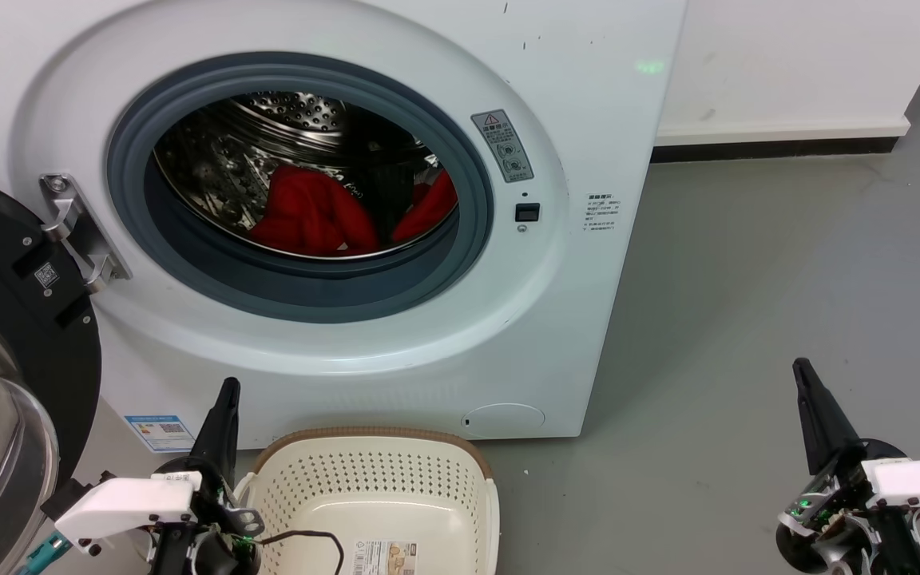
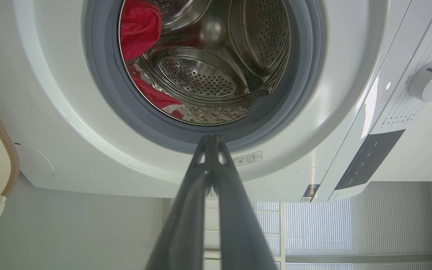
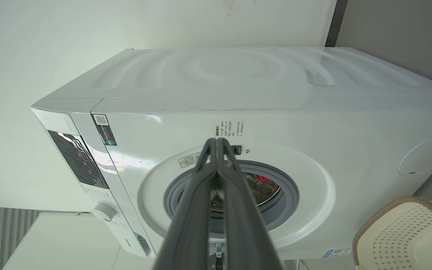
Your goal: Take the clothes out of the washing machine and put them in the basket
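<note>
The left gripper [image 1: 228, 391] and right gripper [image 1: 802, 369] are hovering pinched together; the open door [image 1: 21, 319] is flanking the washing machine [image 1: 588, 120], basket [image 1: 372, 435] in front.

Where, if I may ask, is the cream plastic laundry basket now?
The cream basket stands bottom centre in the head view, before the white washing machine, beside the left gripper.

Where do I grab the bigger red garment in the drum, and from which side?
I'd pinch the raised fold at the top of the red garment, where the cloth bunches up off the drum. Come straight in through the porthole from the front, with the left gripper, which sits nearer; open its jaws first, they are shut.
</note>
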